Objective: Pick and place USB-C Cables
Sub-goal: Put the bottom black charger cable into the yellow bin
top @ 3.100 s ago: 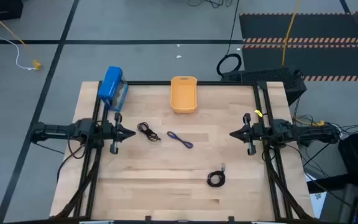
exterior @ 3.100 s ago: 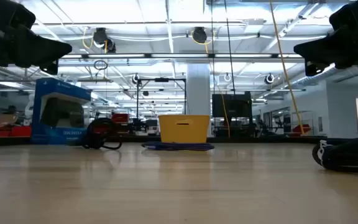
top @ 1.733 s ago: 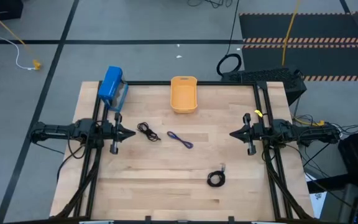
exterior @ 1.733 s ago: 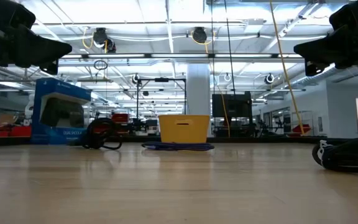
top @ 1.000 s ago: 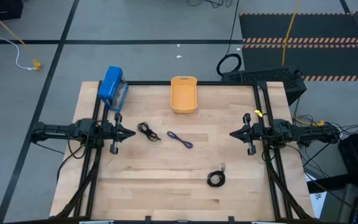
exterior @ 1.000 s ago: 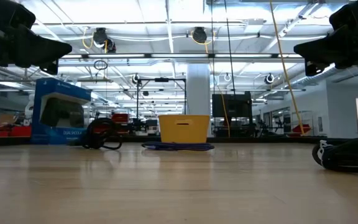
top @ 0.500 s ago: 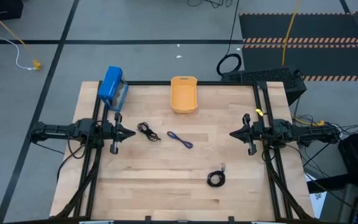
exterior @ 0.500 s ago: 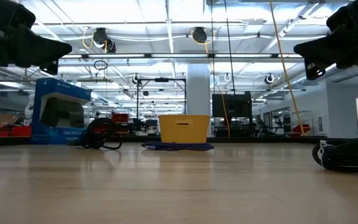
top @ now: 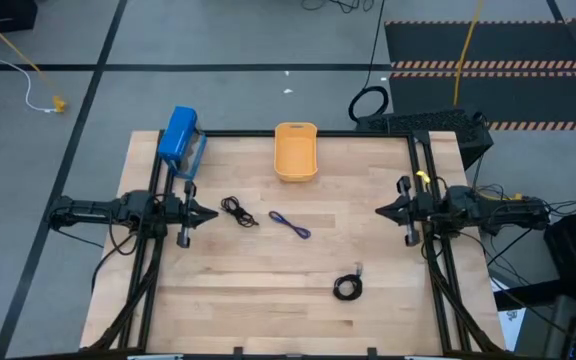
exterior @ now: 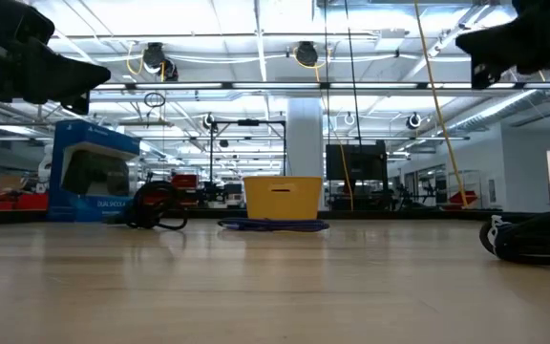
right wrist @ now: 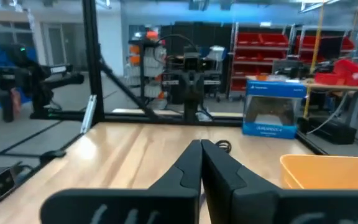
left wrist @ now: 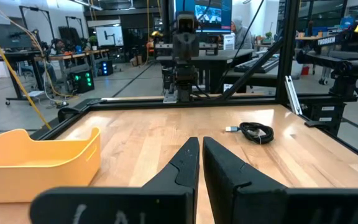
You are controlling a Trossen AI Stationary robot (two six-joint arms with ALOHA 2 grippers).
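Observation:
Three USB-C cables lie on the wooden table in the high view: a black bundle left of centre, a blue-purple one in the middle, and a black coil toward the near right. The orange tray rests on its base at the far edge. My left gripper hovers shut by the table's left side, just left of the first black bundle. My right gripper hovers shut by the right side, well above the table. The left wrist view shows the tray and the black coil.
A blue boxed product stands at the far left corner, next to the tray. A black metal frame runs round the table's edges. Bare wood lies between the cables and the near edge. A thick black cord ring lies on the floor beyond.
My right gripper has risen and drawn back slightly toward the table's right edge, staying shut. The cables and tray have kept their places.

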